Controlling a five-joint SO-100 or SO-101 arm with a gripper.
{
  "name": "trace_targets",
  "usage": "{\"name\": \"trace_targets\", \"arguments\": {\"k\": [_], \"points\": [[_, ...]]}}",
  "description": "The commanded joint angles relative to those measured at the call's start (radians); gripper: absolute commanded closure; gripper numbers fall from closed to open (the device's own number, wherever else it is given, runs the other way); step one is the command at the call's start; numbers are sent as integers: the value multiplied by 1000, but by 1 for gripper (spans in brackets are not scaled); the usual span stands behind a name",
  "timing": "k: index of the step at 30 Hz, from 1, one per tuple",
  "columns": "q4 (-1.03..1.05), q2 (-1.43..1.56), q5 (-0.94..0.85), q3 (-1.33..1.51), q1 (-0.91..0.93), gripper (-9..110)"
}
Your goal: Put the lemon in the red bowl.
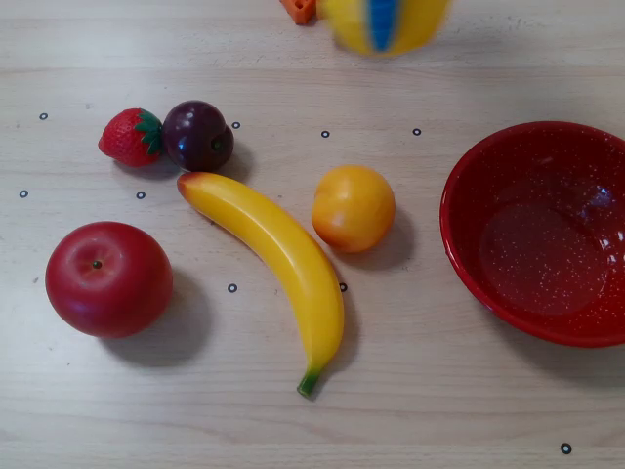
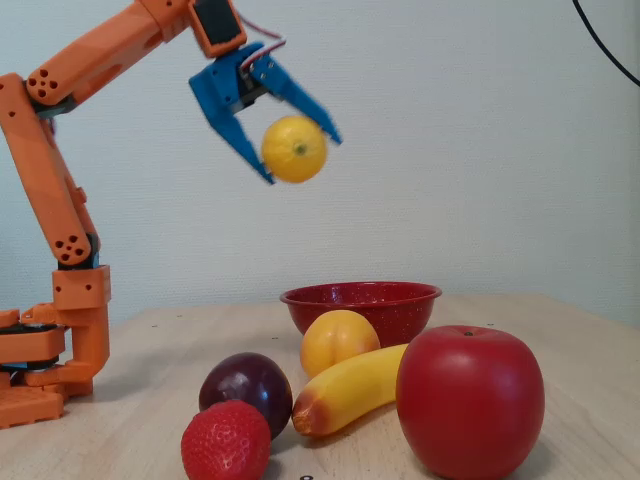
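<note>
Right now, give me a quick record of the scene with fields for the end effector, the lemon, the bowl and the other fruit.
end effector: blue, raised high above the table, shut on the lemon
lemon: held in the air, not yet in the bowl
red bowl: empty, on the table
other fruit: banana, apple, orange-yellow fruit, plum, strawberry
table: light wood
</note>
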Motion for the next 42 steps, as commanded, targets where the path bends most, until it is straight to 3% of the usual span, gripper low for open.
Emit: {"name": "trace_targets", "arguments": {"k": [1,12,23,32,42], "points": [[-32,86,-44,5,101,101],[-552,110,114,411,334,101],[-914,-129,161,486,371,97],[-954,-311,160,459,383,69],[-867,-321,140,328,350,66]]}}
